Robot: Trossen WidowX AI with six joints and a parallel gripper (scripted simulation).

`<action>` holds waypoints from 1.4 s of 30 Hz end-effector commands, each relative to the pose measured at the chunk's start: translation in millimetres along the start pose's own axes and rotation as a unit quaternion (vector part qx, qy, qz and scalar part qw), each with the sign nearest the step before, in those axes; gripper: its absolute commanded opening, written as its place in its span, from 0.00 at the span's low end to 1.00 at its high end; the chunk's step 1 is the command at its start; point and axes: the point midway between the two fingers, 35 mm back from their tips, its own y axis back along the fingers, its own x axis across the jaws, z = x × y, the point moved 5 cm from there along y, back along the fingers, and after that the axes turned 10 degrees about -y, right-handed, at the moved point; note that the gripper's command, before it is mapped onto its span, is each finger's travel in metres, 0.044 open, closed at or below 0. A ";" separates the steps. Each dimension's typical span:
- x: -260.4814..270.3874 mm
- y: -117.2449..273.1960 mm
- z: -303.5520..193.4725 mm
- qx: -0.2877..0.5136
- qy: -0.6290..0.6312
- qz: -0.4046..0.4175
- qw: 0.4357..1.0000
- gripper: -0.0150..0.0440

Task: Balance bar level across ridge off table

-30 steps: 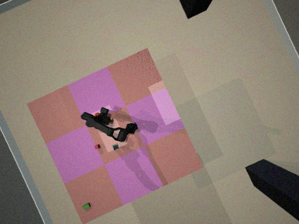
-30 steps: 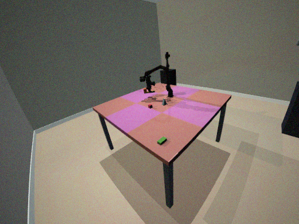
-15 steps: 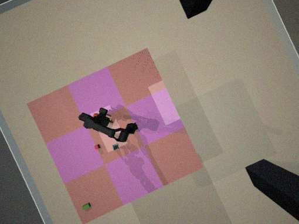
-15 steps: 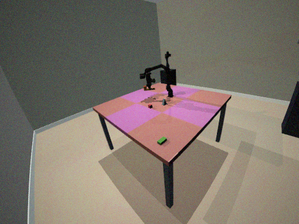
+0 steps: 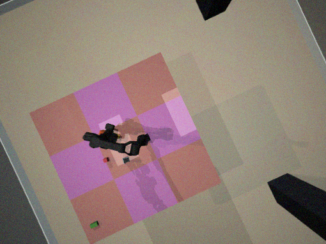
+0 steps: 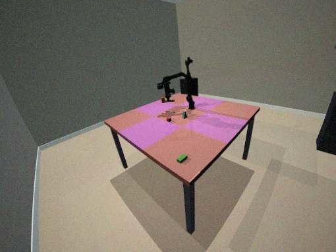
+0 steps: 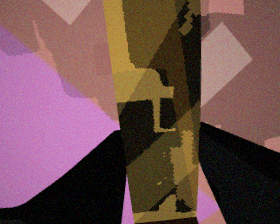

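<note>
A plain, sparsely furnished room that may be a robotics test space: a black robot arm [image 5: 112, 145] [image 6: 174, 76] stands on a pink-and-brown checkered tabletop [image 5: 93, 188] [image 6: 184, 138], with grey and beige walls [image 6: 99, 49] and pale skirting [image 6: 35, 194] around it.
</note>
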 end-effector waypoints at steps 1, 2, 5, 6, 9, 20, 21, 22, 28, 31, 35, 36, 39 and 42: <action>-13.3 0.6 4.9 0.001 0.010 -0.001 1.000 0.25; -17.0 0.7 6.3 0.002 0.014 -0.002 1.000 0.25; -28.0 1.0 10.9 0.002 0.024 -0.002 1.000 0.25; -31.6 1.1 12.6 0.003 0.027 -0.003 1.000 0.25; -42.2 1.4 17.9 0.003 0.037 -0.003 0.999 0.25; -79.1 2.4 41.7 0.006 0.075 -0.006 0.997 0.25; -82.2 2.5 44.2 0.006 0.078 -0.007 0.997 0.25; -85.2 2.6 46.7 0.006 0.081 -0.007 0.997 0.25; -102.6 3.0 62.6 0.007 0.102 -0.009 0.995 0.25; -110.8 3.2 71.3 0.008 0.112 -0.010 0.994 0.25; -121.0 3.5 83.5 0.008 0.126 -0.011 0.992 0.25; -123.5 3.6 86.6 0.008 0.130 -0.011 0.991 0.25; -130.4 3.7 96.2 0.008 0.140 -0.012 0.990 0.25; -136.7 3.9 106.1 0.009 0.150 -0.013 0.989 0.25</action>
